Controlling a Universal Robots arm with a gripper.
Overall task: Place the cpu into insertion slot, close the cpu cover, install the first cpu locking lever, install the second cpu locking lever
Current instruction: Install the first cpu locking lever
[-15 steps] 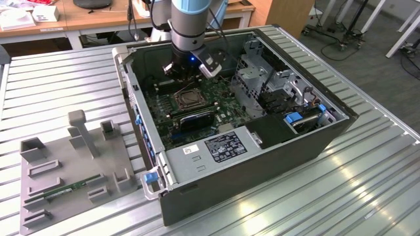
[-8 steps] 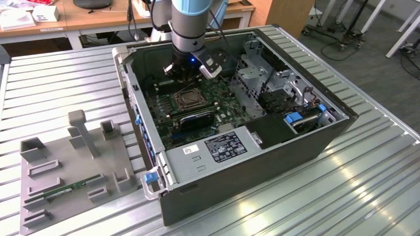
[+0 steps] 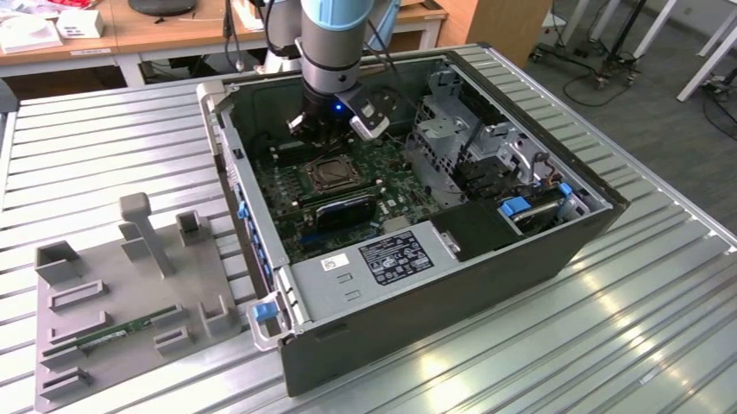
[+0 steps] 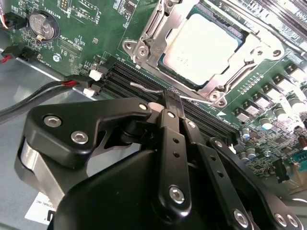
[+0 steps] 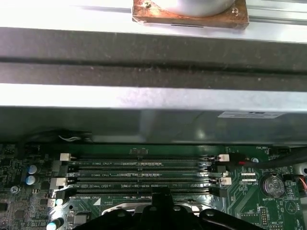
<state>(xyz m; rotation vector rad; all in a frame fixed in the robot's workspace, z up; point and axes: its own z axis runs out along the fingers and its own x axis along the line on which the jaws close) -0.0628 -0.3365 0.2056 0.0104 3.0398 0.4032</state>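
Note:
The cpu (image 4: 205, 44), a silvery square chip, lies in its socket on the green motherboard (image 4: 81, 28). The cpu cover (image 4: 154, 29), a silver frame, lies down around it. A thin wire locking lever (image 4: 146, 87) runs along the socket's edge by the memory slots. My gripper (image 4: 171, 98) has its black fingers together, with the tips at that lever; the wire passes behind them. In the exterior view the gripper (image 3: 319, 129) hangs inside the open computer case, just beyond the socket (image 3: 328, 175). In the first wrist view the fingertips (image 5: 160, 197) stand over the socket's edge.
Black memory slots (image 5: 144, 172) lie between the socket and the case wall (image 5: 153, 96). Red and black cables (image 4: 43, 91) and a coin battery (image 4: 40, 24) sit beside the gripper. A drive cage (image 3: 461, 147) and power supply (image 3: 392, 259) crowd the case. A grey fixture (image 3: 127, 302) stands on the table.

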